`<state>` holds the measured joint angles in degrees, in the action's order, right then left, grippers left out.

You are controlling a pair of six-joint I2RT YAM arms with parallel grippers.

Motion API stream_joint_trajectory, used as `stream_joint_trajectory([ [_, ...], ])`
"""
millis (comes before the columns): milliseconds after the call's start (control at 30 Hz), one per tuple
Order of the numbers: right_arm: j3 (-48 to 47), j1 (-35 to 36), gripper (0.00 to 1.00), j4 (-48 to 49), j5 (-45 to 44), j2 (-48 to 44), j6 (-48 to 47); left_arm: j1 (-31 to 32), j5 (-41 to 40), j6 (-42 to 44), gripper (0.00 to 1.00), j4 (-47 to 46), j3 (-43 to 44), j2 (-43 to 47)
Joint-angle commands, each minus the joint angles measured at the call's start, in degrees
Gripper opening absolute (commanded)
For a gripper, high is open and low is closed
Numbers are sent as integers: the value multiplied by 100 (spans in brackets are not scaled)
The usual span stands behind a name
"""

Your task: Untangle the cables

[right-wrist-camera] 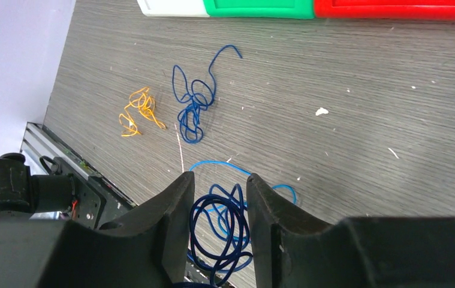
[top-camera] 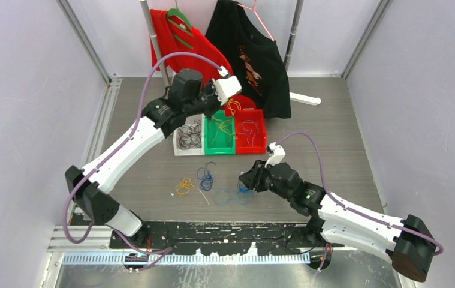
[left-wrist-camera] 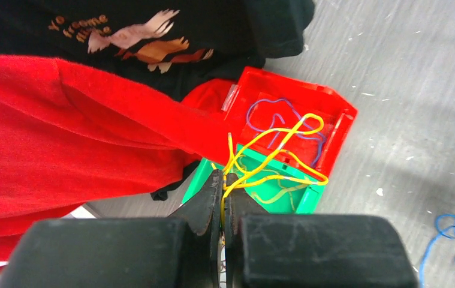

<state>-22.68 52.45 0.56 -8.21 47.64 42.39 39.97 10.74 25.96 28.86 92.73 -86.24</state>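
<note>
The left gripper is pinching a yellow cable over the green bin and red bin, upper centre. The right gripper is hovering lower centre, jaws part open, holding a dark blue cable coil between them.

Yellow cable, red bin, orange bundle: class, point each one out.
yellow cable (left-wrist-camera: 231, 155), left wrist view, its upright strand
red bin (left-wrist-camera: 300, 84), left wrist view, far rim
orange bundle (right-wrist-camera: 138, 111), right wrist view, its middle

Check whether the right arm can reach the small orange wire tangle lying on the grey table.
Probably yes. The right gripper holds a dark blue cable coil; the orange wire tangle lies apart on bare tabletop, nothing blocking.
</note>
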Motion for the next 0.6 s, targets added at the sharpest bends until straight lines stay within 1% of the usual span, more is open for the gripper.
stream_joint_trajectory([
  [0, 63, 29, 44, -119, -307, -398, 127, -351, 320, -8, 0, -1124, -112, -363],
  [133, 149, 28, 45, -217, -432, -684, 174, -490, 446, 79, 0, -1444, -199, -834],
  [300, 279, 28, 45, -232, -501, -925, 333, -563, 493, -358, 0, -1699, -98, -1446],
  [400, 323, 29, 45, -243, -519, -1019, 354, -593, 588, -705, 0, -1684, 38, -1804],
  [567, 253, 29, 45, -333, -523, -1087, 303, -676, 296, -859, 0, -1587, -45, -2190],
])
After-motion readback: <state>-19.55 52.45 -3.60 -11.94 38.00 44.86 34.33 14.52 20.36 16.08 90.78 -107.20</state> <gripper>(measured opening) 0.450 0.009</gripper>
